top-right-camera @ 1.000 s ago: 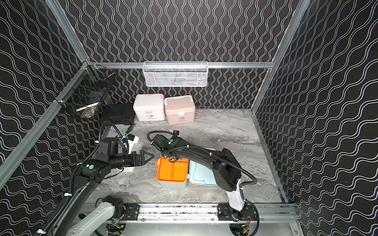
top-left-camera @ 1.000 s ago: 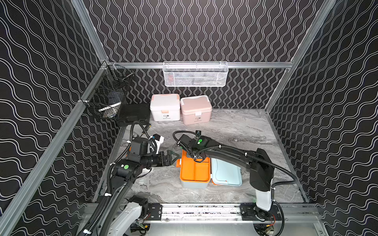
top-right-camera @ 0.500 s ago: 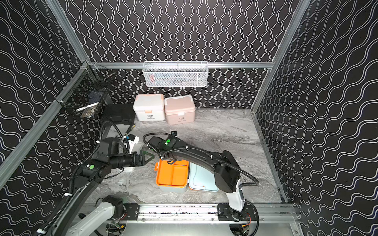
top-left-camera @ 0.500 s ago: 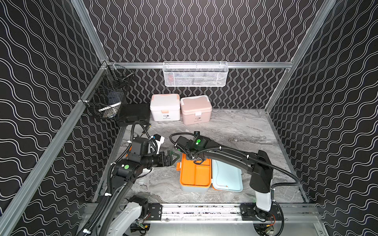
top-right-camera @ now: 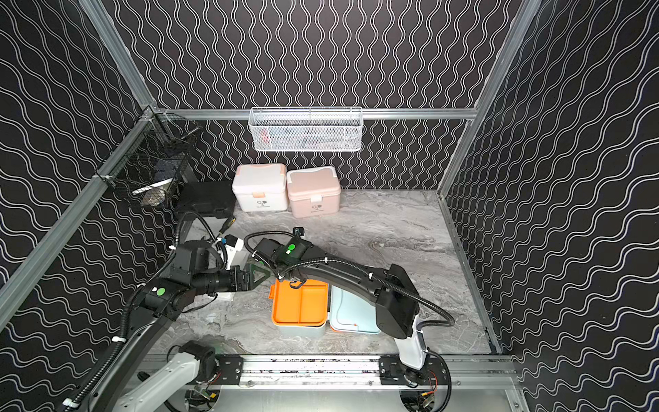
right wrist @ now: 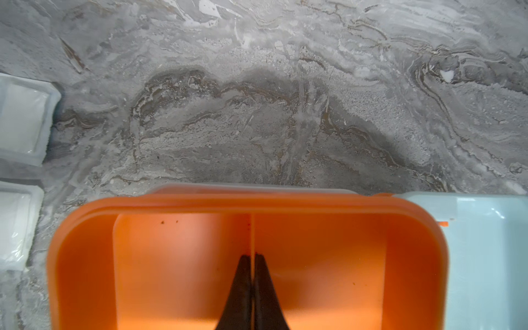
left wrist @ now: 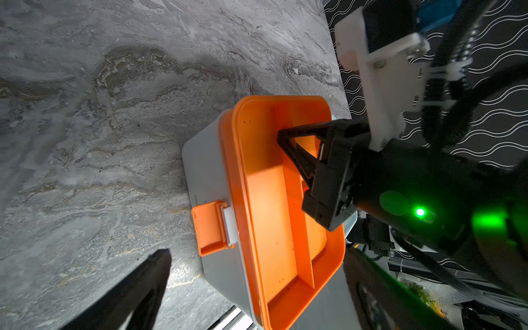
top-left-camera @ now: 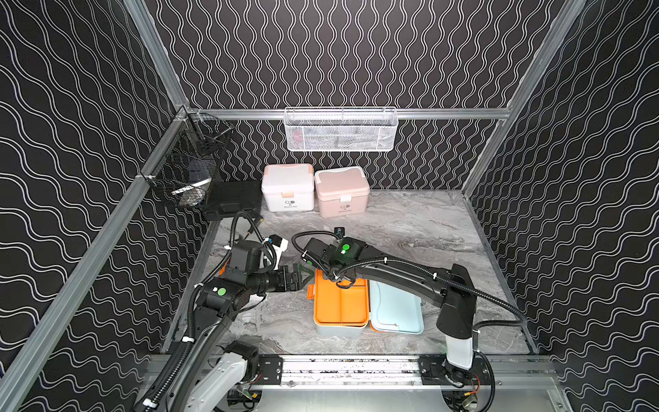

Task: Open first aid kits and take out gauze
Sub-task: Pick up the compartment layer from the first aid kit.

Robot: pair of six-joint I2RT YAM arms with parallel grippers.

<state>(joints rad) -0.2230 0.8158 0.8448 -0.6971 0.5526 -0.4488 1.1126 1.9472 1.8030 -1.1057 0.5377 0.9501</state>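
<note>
The light blue first aid kit stands open near the front, its lid laid back to the right. An orange tray sits in its top. My right gripper reaches down into the tray and is shut on its thin middle divider. My left gripper hangs open just left of the kit, level with the orange latch, holding nothing. Two white gauze packets lie on the table beside the kit. The white kit and pink kit stand shut at the back wall.
A flat black case lies left of the white kit. A black wire basket hangs on the left wall and a white wire basket on the back wall. The marble table is ringed by a metal frame.
The open kit with its orange tray has shifted slightly toward the front, my right gripper staying shut on the divider. The left arm has not visibly moved.
</note>
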